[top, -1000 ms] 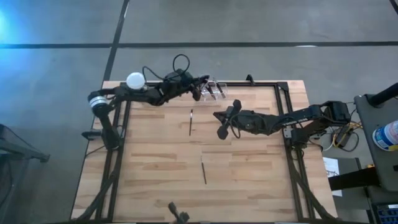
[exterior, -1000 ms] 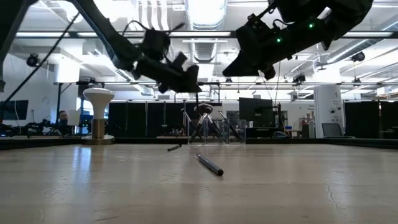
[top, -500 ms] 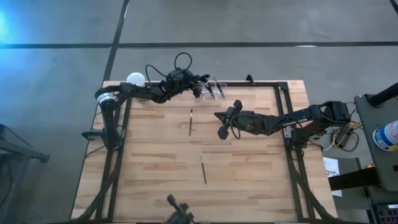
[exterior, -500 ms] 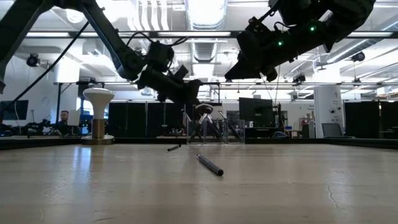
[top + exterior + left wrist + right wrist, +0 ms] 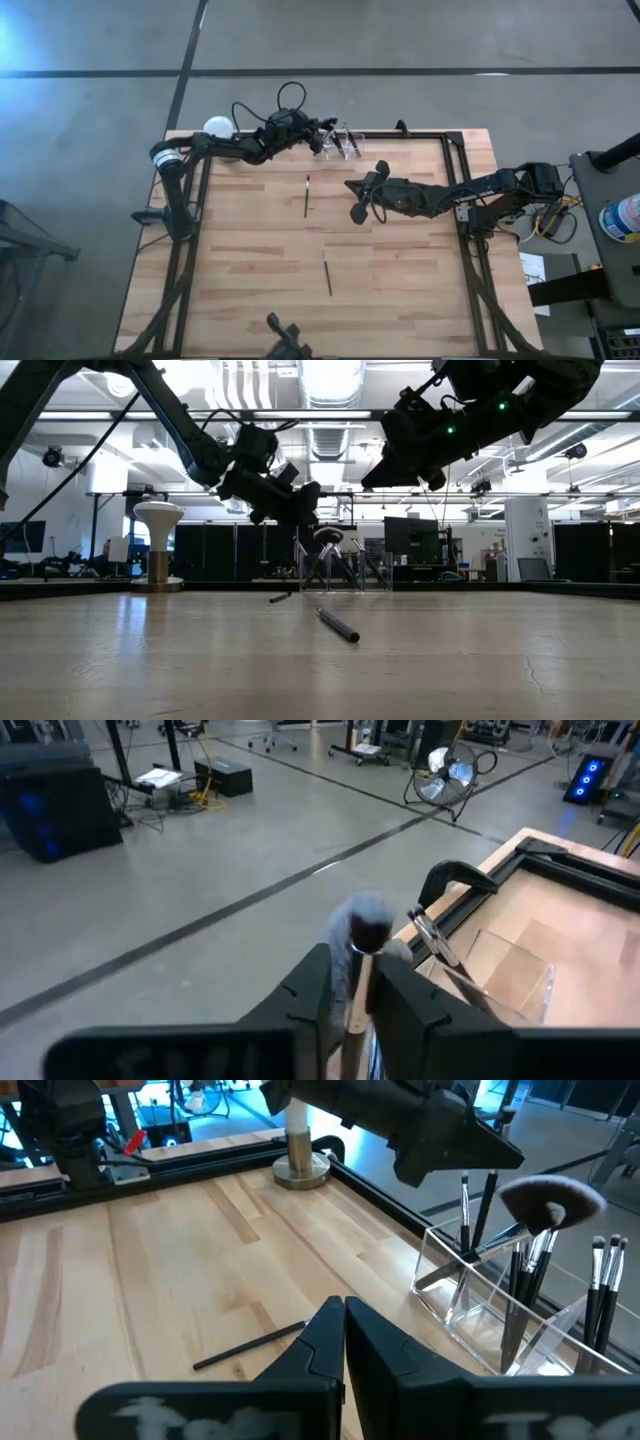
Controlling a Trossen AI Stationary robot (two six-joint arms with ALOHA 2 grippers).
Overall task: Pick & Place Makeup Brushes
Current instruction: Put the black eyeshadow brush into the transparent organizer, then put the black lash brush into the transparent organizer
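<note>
My left gripper (image 5: 322,135) hangs over the clear holder (image 5: 344,143) at the table's far edge, slightly open and holding nothing. The holder (image 5: 480,1295) has several brushes standing in it, handles down. Two thin dark brushes lie flat on the table: one (image 5: 307,195) in the middle, one (image 5: 327,277) nearer the near edge. My right gripper (image 5: 360,197) hovers shut above the table's middle, right of the first brush (image 5: 250,1345), touching nothing. My left gripper pinches nothing between its two fingers. The handle of a fluffy-headed makeup brush slants down into the holder, and the fluffy head (image 5: 365,920) sticks out above it. The brush rests in the holder (image 5: 510,975).
A white ball-topped metal stand (image 5: 217,127) stands at the far left corner, beside my left arm. A black frame (image 5: 455,150) runs round the table's edges, with a clamp (image 5: 460,885) on the far rail. Bare wood lies on the left and near the front.
My left gripper, holding nothing, has sunk slightly and moved a little toward the holder. My right arm has kept still.
</note>
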